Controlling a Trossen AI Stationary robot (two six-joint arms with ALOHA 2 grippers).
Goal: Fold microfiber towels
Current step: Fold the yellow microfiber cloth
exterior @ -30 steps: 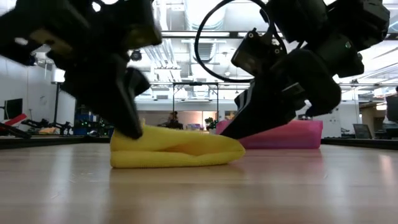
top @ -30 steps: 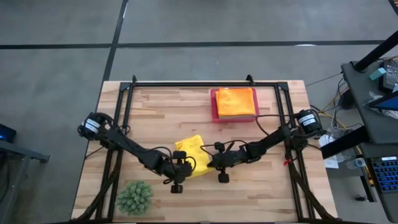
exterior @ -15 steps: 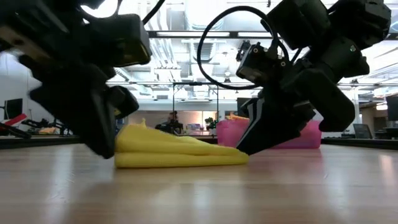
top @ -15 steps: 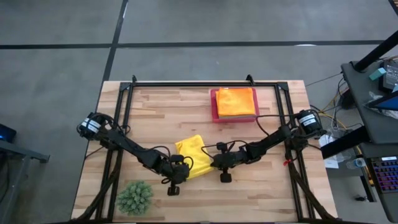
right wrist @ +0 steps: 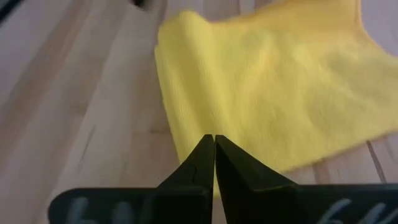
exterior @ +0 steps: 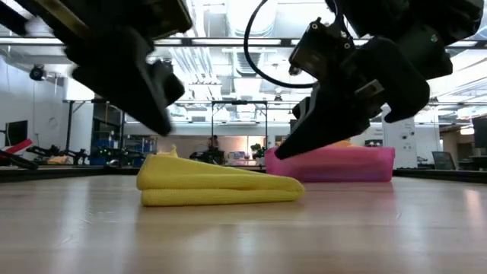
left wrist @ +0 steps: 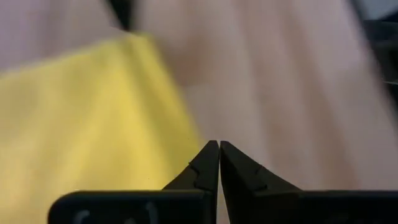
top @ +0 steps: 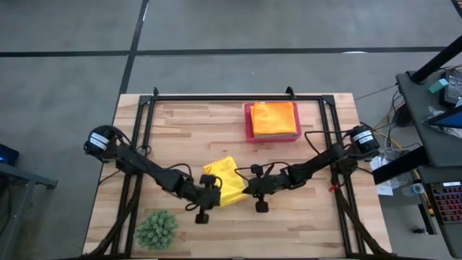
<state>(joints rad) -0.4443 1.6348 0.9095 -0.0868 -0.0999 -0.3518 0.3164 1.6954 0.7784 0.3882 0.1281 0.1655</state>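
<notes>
Count, towels: one yellow towel (top: 223, 182) lies folded flat on the wooden table (top: 188, 130), and an orange towel (top: 273, 118) sits on top in the pink tray (top: 249, 124). Whether more cloths lie under the orange one cannot be told. One tray, one spiky green plant ball (top: 156, 229), two arms.

Writing: no label or lettering readable on any item.

Orientation: in the high view the yellow towel is roughly a rectangle turned askew to the table edges, long axis running from the back left down to the front right. In the low view it shows as two stacked layers (exterior: 219, 185), with the rounded fold end toward the tray.

Position: the yellow towel is well apart from the tray, toward the table's front edge, between the two grippers.

Left gripper (top: 207, 200): just beside the towel's edge on the plant-ball side, lifted clear of the cloth in the low view, fingers (left wrist: 208, 167) pressed together on nothing.

Right gripper (top: 253, 189): just beside the towel's tray-side edge, raised above the cloth, fingers (right wrist: 203, 160) clenched, nothing between them.
</notes>
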